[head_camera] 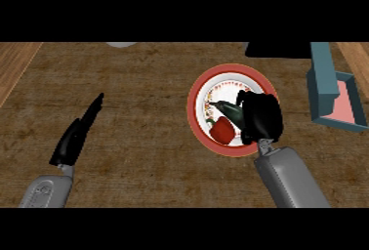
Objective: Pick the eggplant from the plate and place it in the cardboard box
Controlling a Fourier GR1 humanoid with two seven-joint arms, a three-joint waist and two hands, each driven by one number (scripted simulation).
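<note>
The right hand (259, 117) hangs over the plate (205, 83) toward the table's right side, fingers curled down around the dark eggplant (225, 108) beside a red vegetable (223, 131), apparently to lift it. The box (338, 100) waits at the right edge. The left hand (75, 134) rests open, straight-fingered, near the left edge.

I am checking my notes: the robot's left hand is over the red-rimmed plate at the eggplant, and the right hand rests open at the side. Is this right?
No, the sides are swapped. In the head view the right hand is over the red-rimmed plate at the eggplant, and the left hand rests open at the side.
</note>
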